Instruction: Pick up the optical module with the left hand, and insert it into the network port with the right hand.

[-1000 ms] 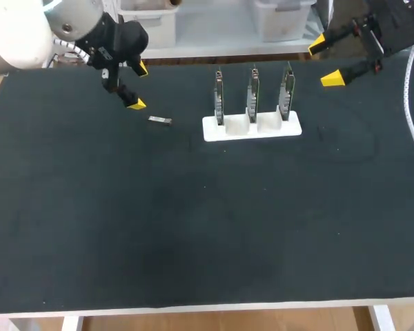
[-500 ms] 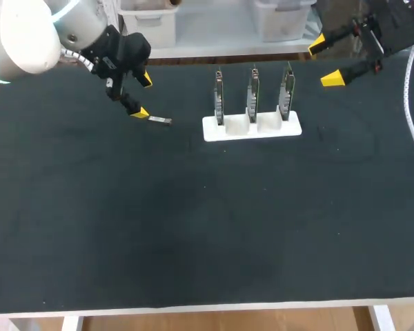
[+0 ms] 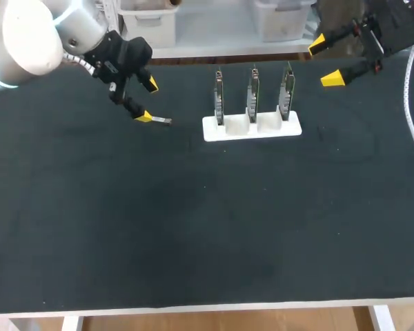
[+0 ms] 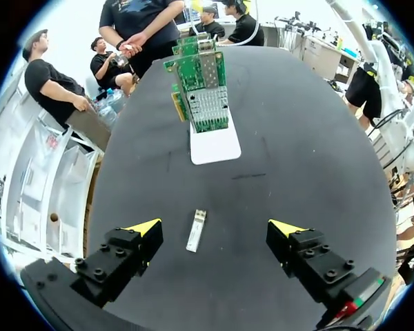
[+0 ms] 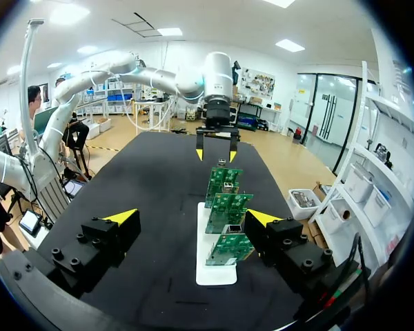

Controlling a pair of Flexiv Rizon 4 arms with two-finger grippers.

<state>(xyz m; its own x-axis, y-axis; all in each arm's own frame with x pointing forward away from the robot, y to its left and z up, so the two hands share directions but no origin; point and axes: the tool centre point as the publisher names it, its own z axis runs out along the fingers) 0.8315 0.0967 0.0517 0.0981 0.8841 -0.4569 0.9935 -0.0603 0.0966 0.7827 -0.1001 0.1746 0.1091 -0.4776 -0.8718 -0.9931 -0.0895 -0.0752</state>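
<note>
Hovering over the far left of the black table (image 3: 193,227), the left gripper (image 3: 148,101) has its fingers spread wide and holds nothing. The optical module (image 3: 163,121), a small silver bar, lies flat on the table just right of it. In the left wrist view it sits between the two open fingers, touched by neither. Its long axis points right toward the white stand (image 3: 252,128) of three upright circuit cards (image 3: 253,93), crosswise to the line between the fingers, so closing should catch its long sides once the gripper descends. Far right, the right gripper (image 3: 325,61) hangs open and empty, well apart from the module; the left arm is much nearer.
</note>
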